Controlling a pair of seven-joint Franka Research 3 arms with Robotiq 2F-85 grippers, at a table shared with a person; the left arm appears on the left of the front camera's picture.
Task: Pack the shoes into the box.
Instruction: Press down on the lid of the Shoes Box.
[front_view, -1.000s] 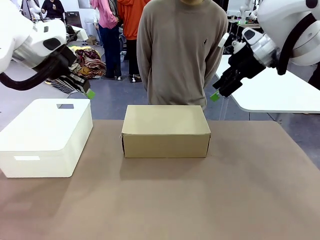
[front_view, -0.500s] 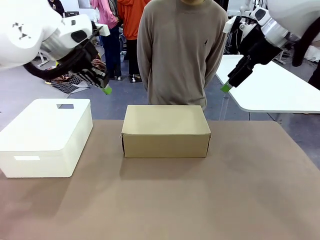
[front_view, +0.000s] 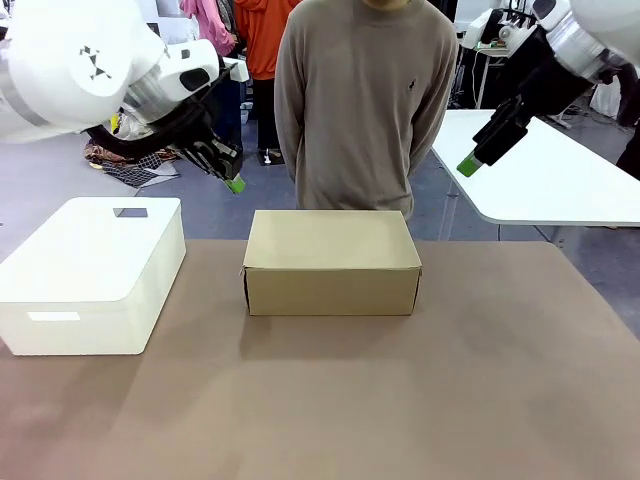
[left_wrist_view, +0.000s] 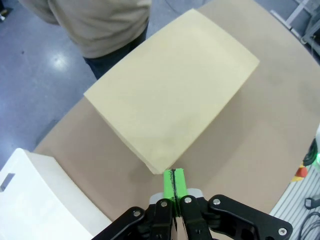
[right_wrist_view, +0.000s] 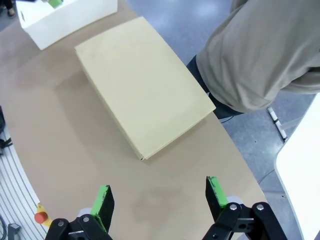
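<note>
The box (front_view: 331, 260) is a tan cardboard shoebox with its lid down, standing in the middle of the table; it also shows in the left wrist view (left_wrist_view: 172, 100) and the right wrist view (right_wrist_view: 142, 82). The shoes are out of view. My left gripper (front_view: 233, 183) hangs above and left of the box, its green pads (left_wrist_view: 174, 182) pressed together with nothing between them. My right gripper (front_view: 470, 165) is high at the right, beyond the table's far edge; its fingers (right_wrist_view: 104, 200) stand wide apart and hold nothing.
A white rounded plastic box (front_view: 90, 270) sits at the table's left. A person (front_view: 365, 100) in a taupe sweater stands right behind the cardboard box, hands behind the back. A white table (front_view: 560, 185) stands at the right rear.
My left gripper has swung right and slightly up, toward the space above the box's left end. The right gripper has risen and moved right. The box has not moved.
</note>
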